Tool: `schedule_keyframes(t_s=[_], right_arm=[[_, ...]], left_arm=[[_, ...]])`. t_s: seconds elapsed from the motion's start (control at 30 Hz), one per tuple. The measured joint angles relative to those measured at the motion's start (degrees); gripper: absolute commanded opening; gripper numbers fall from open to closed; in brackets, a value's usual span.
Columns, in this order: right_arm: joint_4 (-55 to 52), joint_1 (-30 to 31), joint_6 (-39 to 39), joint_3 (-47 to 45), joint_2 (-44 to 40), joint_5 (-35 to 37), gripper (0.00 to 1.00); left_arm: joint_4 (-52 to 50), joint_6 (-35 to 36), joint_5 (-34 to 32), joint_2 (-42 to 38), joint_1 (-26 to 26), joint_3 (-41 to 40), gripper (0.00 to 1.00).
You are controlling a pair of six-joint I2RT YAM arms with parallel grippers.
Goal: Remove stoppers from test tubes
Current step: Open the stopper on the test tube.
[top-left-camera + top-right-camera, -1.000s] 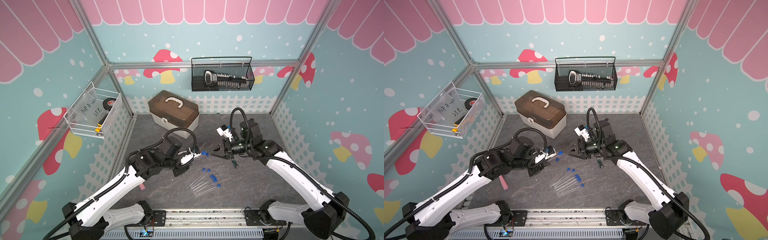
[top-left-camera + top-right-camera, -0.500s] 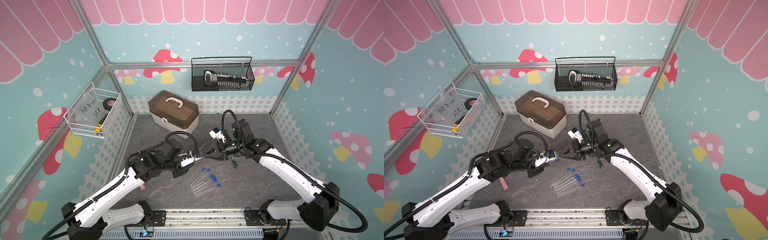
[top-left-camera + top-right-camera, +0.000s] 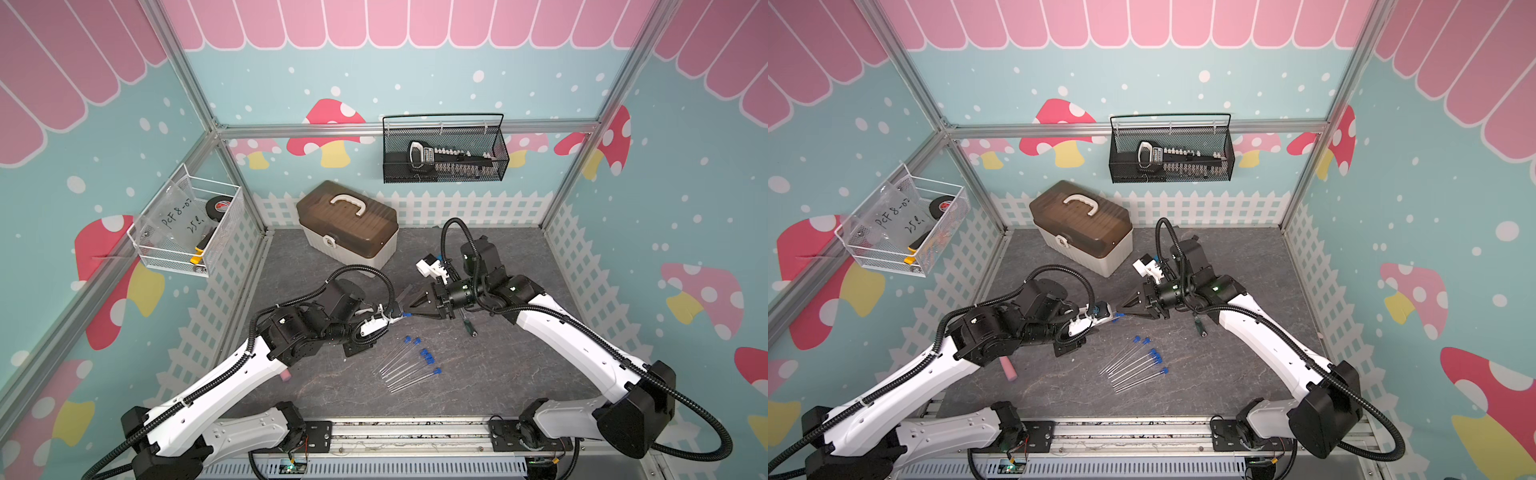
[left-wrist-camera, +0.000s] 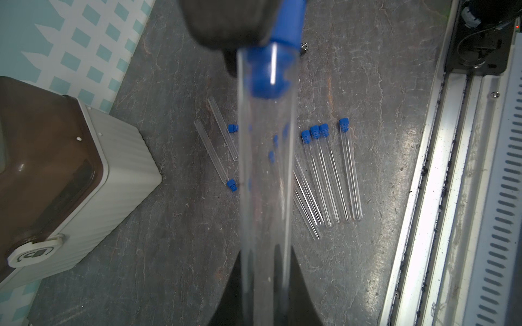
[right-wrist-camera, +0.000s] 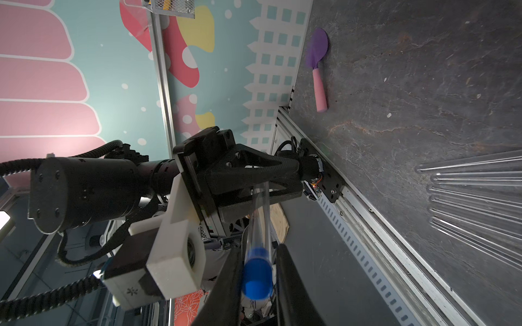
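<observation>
My left gripper (image 4: pixel 265 254) is shut on a clear test tube (image 4: pixel 265 183), held off the table and pointing at my right gripper. A blue stopper (image 5: pixel 257 278) plugs the tube's far end, and my right gripper (image 5: pixel 258 254) is part open around it, one finger on each side. Both top views show the two grippers meeting tip to tip at the stopper (image 3: pixel 406 315) (image 3: pixel 1119 316). Several stoppered test tubes (image 3: pixel 403 365) (image 4: pixel 324 169) lie side by side on the grey table. Two bare tubes (image 4: pixel 223 129) and two loose stoppers (image 4: pixel 232 185) lie beside them.
A brown-lidded toolbox (image 3: pixel 349 224) stands at the back. A black wire basket (image 3: pixel 444 153) and a white wire basket (image 3: pixel 187 228) hang on the walls. A purple spoon with a pink handle (image 3: pixel 1008 369) lies under my left arm. A small dark tool (image 3: pixel 469 326) lies by my right arm.
My right gripper has moved left to the tube's end and partly closed around the blue stopper. The left arm has hardly moved and still holds the tube.
</observation>
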Motion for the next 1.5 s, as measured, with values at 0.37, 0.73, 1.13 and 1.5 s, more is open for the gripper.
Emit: schedule_keyframes(t_s=[0.37,0.73,1.13,1.5], right_arm=[[0.0,0.1,-0.4,0.0,0.3,-0.2,0.20],[-0.2,0.1,-0.6,0.1,0.6,-0.3,0.20],[-0.2,0.1,-0.6,0.1,0.6,-0.3,0.19],[-0.2,0.1,-0.6,0.0,0.7,-0.4,0.25]], left_arm=[[-0.1,0.1,-0.3,0.0,0.0,-0.2,0.00],[0.0,0.1,-1.3,0.0,0.0,-0.7,0.00],[0.0,0.3,-1.4,0.0,0.0,-0.7,0.00],[0.0,0.5,-1.8,0.2,0.0,-0.7,0.00]])
